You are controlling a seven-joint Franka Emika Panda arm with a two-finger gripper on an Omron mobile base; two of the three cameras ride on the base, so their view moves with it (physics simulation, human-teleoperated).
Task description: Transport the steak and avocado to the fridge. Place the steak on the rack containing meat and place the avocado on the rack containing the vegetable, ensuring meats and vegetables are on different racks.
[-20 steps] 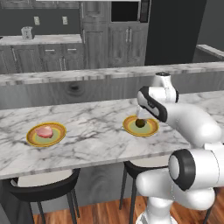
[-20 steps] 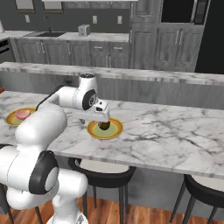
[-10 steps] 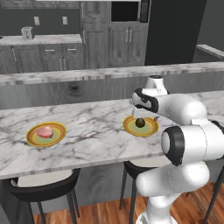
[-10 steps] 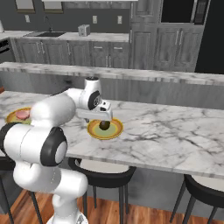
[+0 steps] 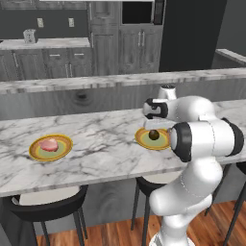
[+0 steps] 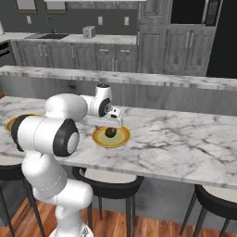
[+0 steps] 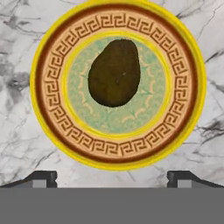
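A white robot arm is reaching over a marble tabletop in a grey kitchen, its hand hanging directly above a plate with a yellow rim, a brown patterned band and a pale green centre. The avocado, a dark olive-brown pear-shaped lump, is lying in the middle of that plate, untouched. In the hand view the camera is looking straight down on it, and the two dark fingers are standing spread wide apart at the bottom edge, one at each side, holding nothing and short of the plate. In the left base view the avocado is showing as a small dark ball just below the hand, with the arm's bulky white joints crowding the right side. Well to the left on the same tabletop, the steak, a flat pink slab, is sitting on a second yellow-rimmed plate. Dark stools are standing under the tabletop's near edge, and grey cupboards are lining the back wall.
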